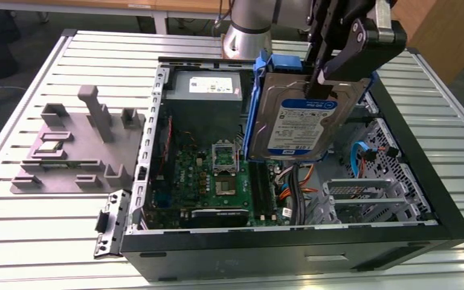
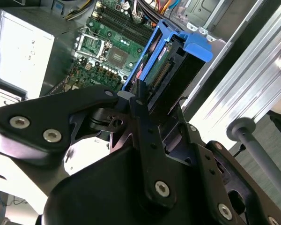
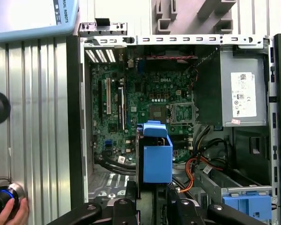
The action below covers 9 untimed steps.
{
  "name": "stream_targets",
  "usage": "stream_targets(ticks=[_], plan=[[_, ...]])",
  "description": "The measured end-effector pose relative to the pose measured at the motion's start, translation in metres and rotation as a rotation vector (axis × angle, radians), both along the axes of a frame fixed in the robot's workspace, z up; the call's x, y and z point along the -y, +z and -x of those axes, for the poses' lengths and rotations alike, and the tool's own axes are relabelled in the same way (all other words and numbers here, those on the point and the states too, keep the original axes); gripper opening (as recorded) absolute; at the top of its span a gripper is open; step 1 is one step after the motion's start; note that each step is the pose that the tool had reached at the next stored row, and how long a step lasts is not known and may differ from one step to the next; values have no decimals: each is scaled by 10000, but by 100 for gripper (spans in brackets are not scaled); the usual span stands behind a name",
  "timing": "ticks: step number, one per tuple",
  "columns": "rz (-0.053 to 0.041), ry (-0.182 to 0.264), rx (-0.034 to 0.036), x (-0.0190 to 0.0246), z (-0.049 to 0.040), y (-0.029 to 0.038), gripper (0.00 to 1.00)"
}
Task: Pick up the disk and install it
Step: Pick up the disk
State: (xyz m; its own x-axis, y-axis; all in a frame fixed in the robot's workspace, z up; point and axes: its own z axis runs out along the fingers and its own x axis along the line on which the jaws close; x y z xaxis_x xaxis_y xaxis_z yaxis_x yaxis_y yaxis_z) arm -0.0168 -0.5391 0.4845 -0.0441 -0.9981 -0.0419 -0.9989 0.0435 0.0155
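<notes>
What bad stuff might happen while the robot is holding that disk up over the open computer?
The gripper holds the disk upright in the air above the green motherboard. If the grip slips, the disk would likely drop onto that board. On the way down, its blue frame might also snag the orange cables beside the metal drive cage.

Desk (image 1: 38,217): slotted aluminium top, ribs running across the exterior view. An open black computer case (image 1: 296,257) lay on its side on the desk with the side panel off, filling most of the exterior view's right. A grey moulded fixture block (image 1: 63,166) sat flat on the desk at the exterior view's left, close against the case wall; contact could not be told. The arm base (image 1: 246,36) rose at the desk's far edge, behind the case.
</notes>
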Motion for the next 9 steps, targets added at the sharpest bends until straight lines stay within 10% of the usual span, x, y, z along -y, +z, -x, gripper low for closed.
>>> stream_targets(ticks=[9], plan=[[1, -2, -1, 0, -77, -1, 35]])
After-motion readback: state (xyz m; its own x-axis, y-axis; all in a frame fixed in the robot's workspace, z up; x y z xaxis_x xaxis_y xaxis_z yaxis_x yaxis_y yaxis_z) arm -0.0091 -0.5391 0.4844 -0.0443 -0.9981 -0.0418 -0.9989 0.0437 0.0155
